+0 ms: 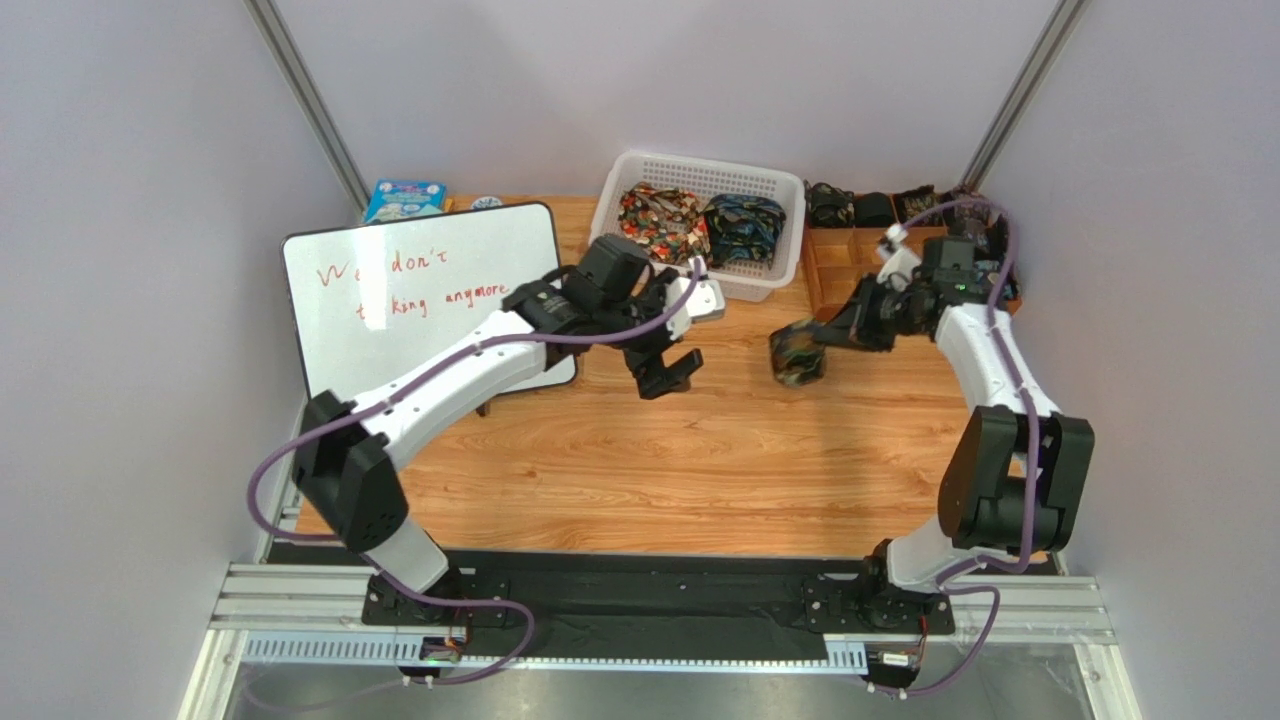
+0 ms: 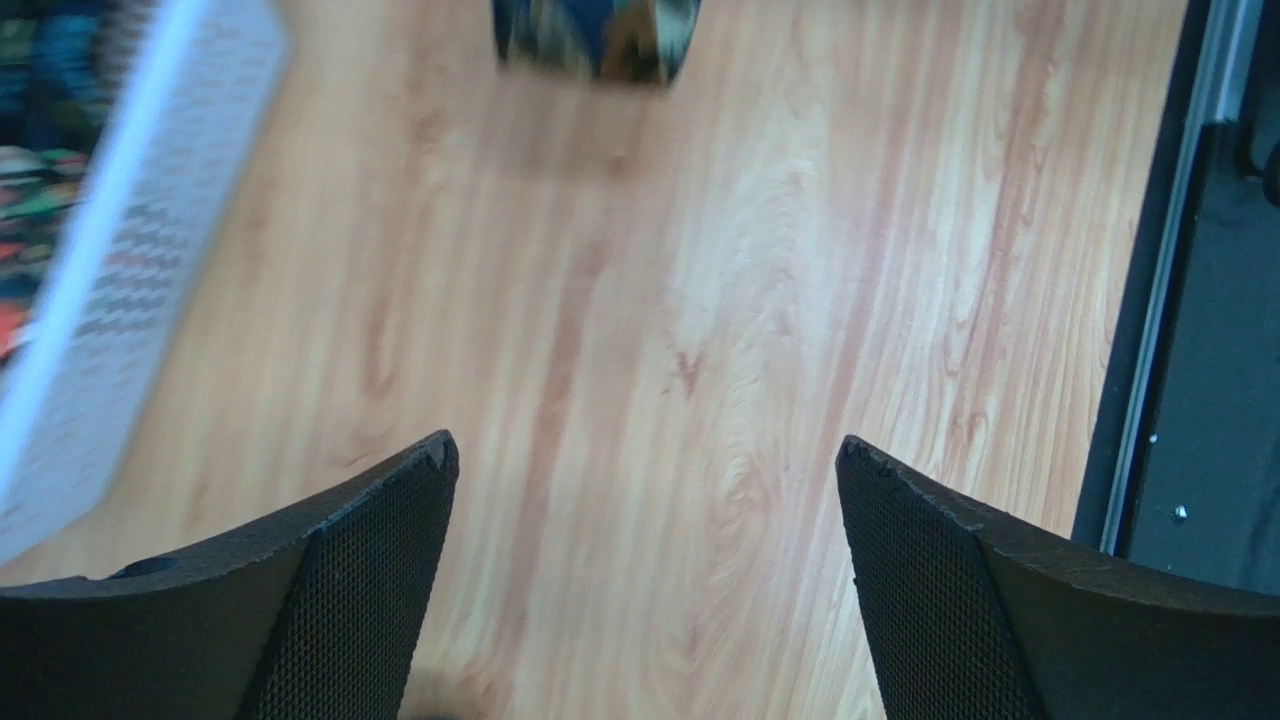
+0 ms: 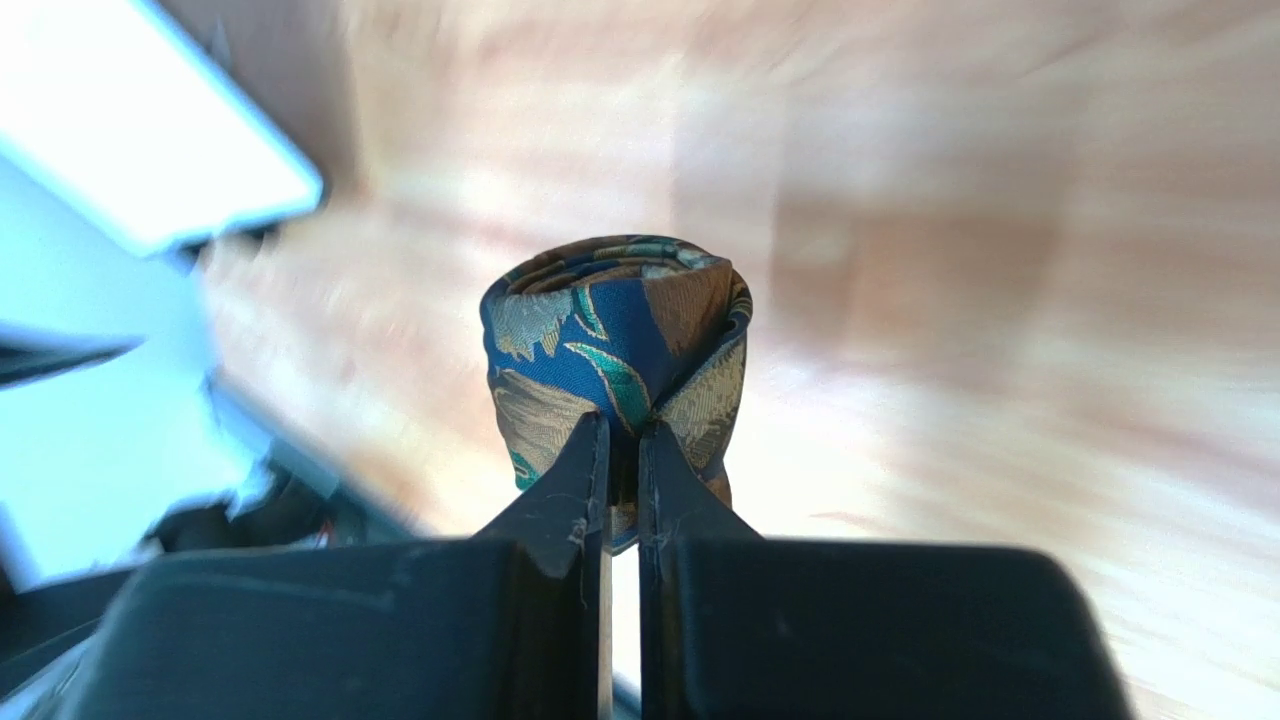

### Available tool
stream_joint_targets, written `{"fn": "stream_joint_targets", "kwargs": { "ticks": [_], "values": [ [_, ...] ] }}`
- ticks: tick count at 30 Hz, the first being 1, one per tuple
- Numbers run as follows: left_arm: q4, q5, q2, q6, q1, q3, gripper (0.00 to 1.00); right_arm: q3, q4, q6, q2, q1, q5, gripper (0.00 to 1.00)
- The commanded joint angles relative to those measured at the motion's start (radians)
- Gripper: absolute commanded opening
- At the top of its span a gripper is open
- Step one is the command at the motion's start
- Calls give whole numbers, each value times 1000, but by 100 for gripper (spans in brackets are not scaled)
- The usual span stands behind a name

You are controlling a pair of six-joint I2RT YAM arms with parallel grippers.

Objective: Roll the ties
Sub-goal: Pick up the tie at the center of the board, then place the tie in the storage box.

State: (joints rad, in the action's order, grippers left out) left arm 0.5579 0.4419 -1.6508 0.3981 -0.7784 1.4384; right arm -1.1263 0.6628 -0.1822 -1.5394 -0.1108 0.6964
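My right end effector (image 3: 624, 435) is clenched on the rolled tie (image 3: 616, 338). Its two fingers stand almost together and pinch the roll's lower fold, so the roll sticks out just past the tips. From above, the roll sits at the tip of this end effector, over the bare desk (image 1: 676, 465) right of centre. It is in front of the white basket (image 1: 699, 162) and just beside the near left corner of the wooden tray (image 1: 836, 270). Its underside does not touch the desk. The roll is a tight, compact cylinder. Its ground is dark blue with gold-tan and teal-green leaf figures, and the spiral of layers shows at its far end. My left end effector (image 2: 646, 450) is released, jaws wide apart with nothing between them, over the desk near centre. The roll lies well apart from it, at the top edge of the left wrist view. In the basket lie a bunched red-orange tie (image 1: 664, 222) on the left and a bunched blue-green tie (image 1: 747, 228) on the right, touching.
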Motion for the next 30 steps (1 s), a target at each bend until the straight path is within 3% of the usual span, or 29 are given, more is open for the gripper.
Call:
{"fn": "stream_joint_targets", "kwargs": {
  "ticks": [1,5,11,17,30],
  "values": [
    [142,-49,118,-47,24,-7,100,-237,118,119,-2,-113,-164,0],
    [177,-74,184,-91,54,-53,100,-453,129,179,-80,-156,-290,0],
    [194,15,250,-153,131,-111,99,-737,106,303,-261,-170,-490,0],
    [194,109,298,-199,175,-159,100,-914,9,354,-436,-194,-521,0],
    [250,135,276,-211,208,-156,99,-1193,-126,463,-780,-217,-566,0]
  ]
}}
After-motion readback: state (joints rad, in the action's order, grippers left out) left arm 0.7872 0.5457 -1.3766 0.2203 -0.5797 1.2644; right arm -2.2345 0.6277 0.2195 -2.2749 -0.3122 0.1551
